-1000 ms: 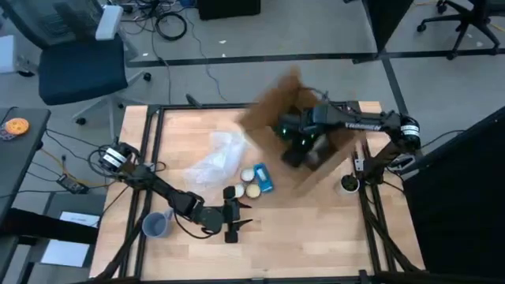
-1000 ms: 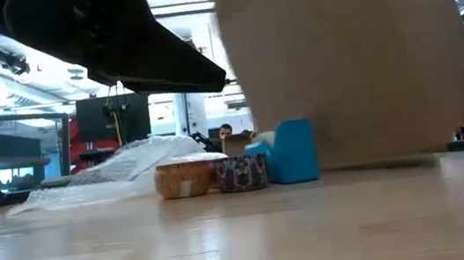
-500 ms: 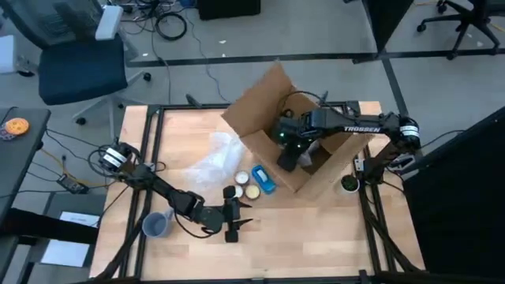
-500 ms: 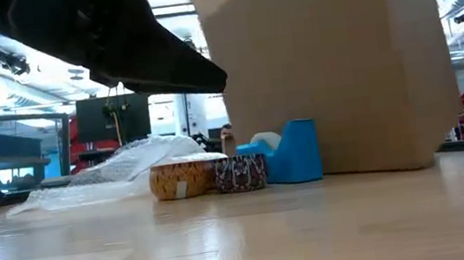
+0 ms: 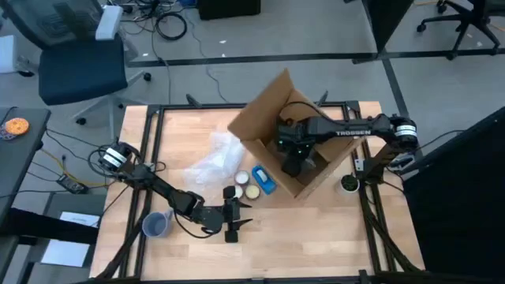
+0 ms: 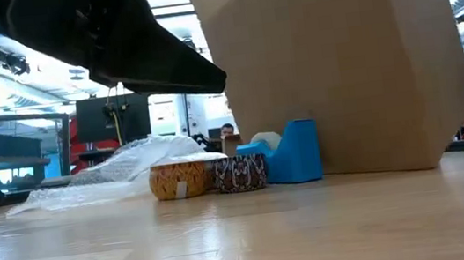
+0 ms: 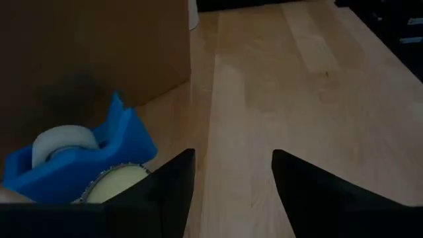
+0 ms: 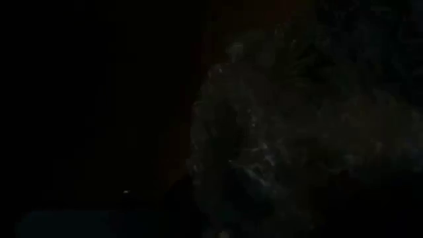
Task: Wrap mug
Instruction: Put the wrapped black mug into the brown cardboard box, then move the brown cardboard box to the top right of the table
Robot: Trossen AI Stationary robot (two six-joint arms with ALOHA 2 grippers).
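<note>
Reaching down into the open cardboard box [image 5: 304,146] right of centre in the high view, the right gripper [image 5: 293,163] sits inside the box's mouth, and I cannot tell whether its fingers are parted or closed, since the right wrist view is nearly black and shows only a faint crinkled, film-like surface close ahead. That box stands with one flap raised toward the top of the frame; in the low view it fills the upper right as a tall brown wall resting on the table [image 5: 316,229]. Just beside its lower-left corner in the high view lie a blue tape dispenser [image 5: 263,178] and three small round tins [image 5: 245,183], with a heap of clear bubble wrap [image 5: 217,158] to their left. Lower in the frame, near bottom centre, the left gripper [image 5: 234,222] rests low over the wood with its fingers [image 7: 165,188] spread apart and nothing between them; its wrist view looks past them at the dispenser and the box side. At the lower left edge of the table stands a grey-blue mug [image 5: 156,225], well apart from the box and beside the left arm. A small white cup [image 5: 349,184] sits at the table's right edge.
</note>
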